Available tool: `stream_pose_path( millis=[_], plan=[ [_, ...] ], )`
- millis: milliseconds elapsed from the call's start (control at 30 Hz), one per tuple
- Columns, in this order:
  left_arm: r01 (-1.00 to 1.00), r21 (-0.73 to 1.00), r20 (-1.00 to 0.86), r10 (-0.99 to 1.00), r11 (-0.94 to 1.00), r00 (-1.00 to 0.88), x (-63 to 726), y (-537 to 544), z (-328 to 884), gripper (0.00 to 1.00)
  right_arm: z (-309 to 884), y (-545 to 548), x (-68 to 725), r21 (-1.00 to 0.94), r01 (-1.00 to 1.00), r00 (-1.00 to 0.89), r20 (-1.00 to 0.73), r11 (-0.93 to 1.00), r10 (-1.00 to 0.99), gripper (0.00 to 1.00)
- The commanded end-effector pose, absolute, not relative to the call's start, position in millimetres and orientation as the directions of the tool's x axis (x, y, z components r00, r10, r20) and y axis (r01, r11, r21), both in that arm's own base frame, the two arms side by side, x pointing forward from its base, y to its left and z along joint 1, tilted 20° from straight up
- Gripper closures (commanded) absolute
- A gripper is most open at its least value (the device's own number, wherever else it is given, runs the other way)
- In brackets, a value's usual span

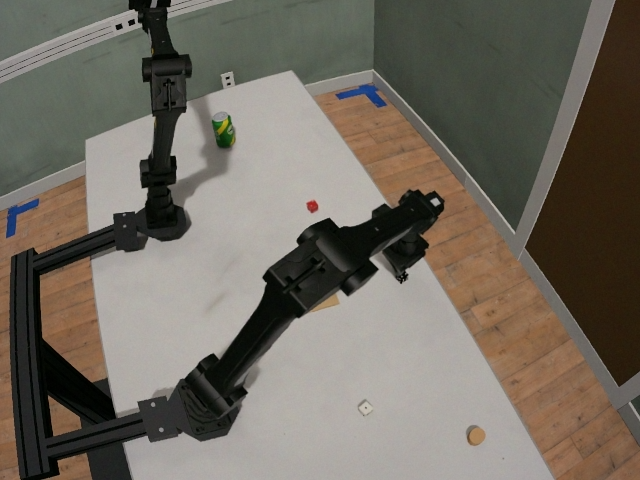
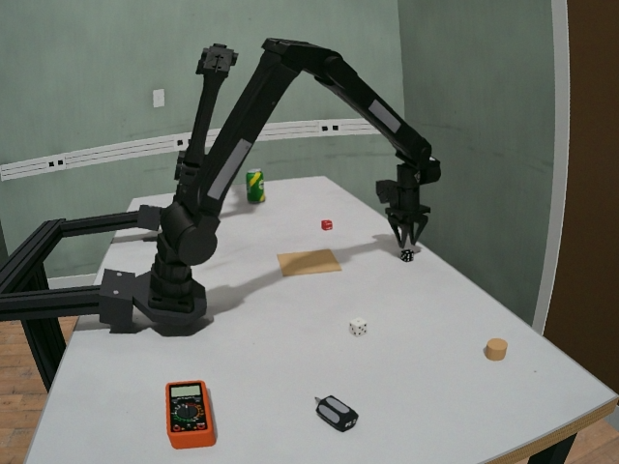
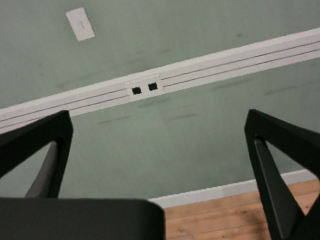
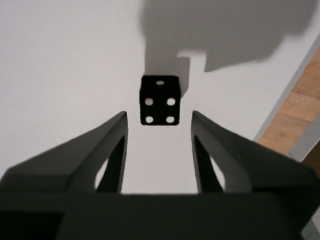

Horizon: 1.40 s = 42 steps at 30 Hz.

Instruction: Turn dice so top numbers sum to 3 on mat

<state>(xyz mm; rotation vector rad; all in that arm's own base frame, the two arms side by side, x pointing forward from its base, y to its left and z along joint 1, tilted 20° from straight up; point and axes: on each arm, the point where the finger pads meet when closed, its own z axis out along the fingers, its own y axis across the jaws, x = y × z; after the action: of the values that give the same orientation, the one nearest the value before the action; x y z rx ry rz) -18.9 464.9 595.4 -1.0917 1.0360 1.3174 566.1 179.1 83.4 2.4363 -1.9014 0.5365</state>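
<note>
The black die (image 1: pixel 401 277) (image 2: pixel 406 255) (image 4: pixel 160 107) sits flat near the table's long edge, off the mat; its top appears to show four pips. My right gripper (image 2: pixel 407 245) (image 4: pixel 159 120) is partly open and empty, pointing down just above this die. The white die (image 1: pixel 365 408) (image 2: pixel 358 327) lies flat off the mat, one pip on top. The red die (image 1: pixel 312 206) (image 2: pixel 326 224) sits beyond the mat; its top number is too small to read. The tan mat (image 1: pixel 326 302) (image 2: pixel 309 262) bears no die in the exterior view. My left gripper (image 3: pixel 158 119) is wide open and empty, raised facing the wall.
A green can (image 1: pixel 224 130) (image 2: pixel 255 186) stands at the far end. An orange cylinder (image 1: pixel 476 435) (image 2: pixel 495 349) stands near the long edge. An orange multimeter (image 2: pixel 189 414) and a black screwdriver-like tool (image 2: pixel 336 413) lie at the near end. The right arm passes above part of the mat.
</note>
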Motion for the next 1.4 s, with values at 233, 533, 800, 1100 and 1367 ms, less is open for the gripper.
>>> stream_pose_path(
  millis=[233,533,800,1100,1367],
  plan=[
    [-0.998,0.000,-0.979,0.202,-0.055,-0.011,-25.0,458.5,598.7,0.00,75.6,171.7,573.2,-0.208,-0.944,0.199,0.265,-0.257,-0.944,0.61],
    [-0.998,0.000,-0.979,0.202,-0.055,-0.011,-25.0,458.5,598.7,0.00,75.7,171.8,573.2,-0.208,-0.944,0.199,0.265,-0.257,-0.944,0.61],
    [-0.998,0.000,-0.979,0.202,-0.055,-0.011,-25.0,458.5,598.7,0.00,76.1,170.5,571.3,-0.207,-0.944,0.200,0.265,-0.258,-0.943,0.61],
    [-0.998,0.000,-0.979,0.202,-0.055,-0.011,-25.0,458.5,598.7,0.00,82.0,170.8,573.8,-0.219,-0.942,0.196,0.263,-0.256,-0.945,0.61],
    [-0.998,0.000,-0.979,0.202,-0.055,-0.011,-25.0,458.5,598.7,0.00,82.0,170.8,573.8,-0.219,-0.942,0.196,0.263,-0.256,-0.945,0.61]
  ],
)
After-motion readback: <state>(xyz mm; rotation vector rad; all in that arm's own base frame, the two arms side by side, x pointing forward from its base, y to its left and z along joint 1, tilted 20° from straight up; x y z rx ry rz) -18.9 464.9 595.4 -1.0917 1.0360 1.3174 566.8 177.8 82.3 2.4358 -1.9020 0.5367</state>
